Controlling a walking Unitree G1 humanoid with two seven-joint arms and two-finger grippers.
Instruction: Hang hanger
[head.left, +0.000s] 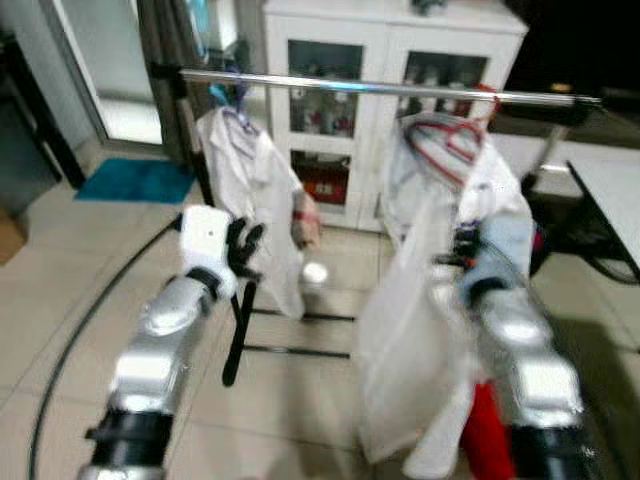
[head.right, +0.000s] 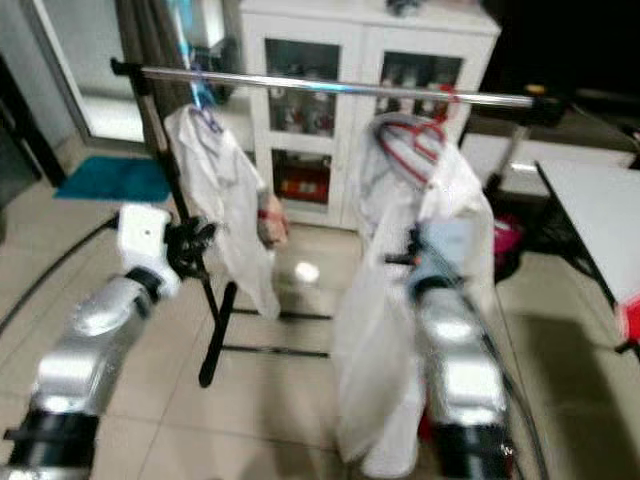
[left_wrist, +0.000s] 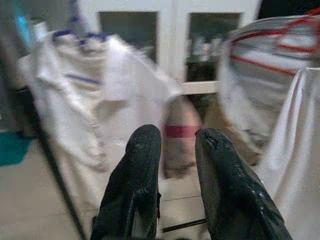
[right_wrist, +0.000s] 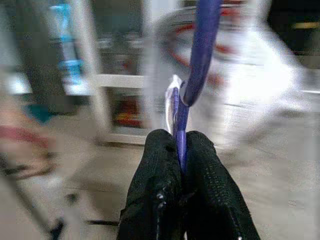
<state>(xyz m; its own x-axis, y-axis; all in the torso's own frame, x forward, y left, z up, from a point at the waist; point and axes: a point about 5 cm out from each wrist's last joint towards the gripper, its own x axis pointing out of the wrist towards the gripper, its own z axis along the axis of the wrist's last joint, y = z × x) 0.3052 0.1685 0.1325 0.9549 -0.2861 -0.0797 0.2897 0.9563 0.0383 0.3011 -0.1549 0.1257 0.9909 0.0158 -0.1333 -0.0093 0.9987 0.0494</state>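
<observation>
The purple plastic hanger (right_wrist: 197, 60), carrying a white garment (head.left: 415, 330), sits pinched between the closed fingers of the right pincer (right_wrist: 181, 142), held up below the horizontal silver metal rail (head.left: 400, 90). To hang it well, I judge the hook should rise clear above the rail in the bare stretch between the two white coats already hanging, then lower. The left pincer (left_wrist: 172, 145) hovers open, holding nothing.

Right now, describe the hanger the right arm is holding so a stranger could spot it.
Start at the silver rail before the white cabinet. Below its right half, the right end effector pinches a purple hanger carrying a white garment; the neighbouring hanger on the rail is red.
</observation>
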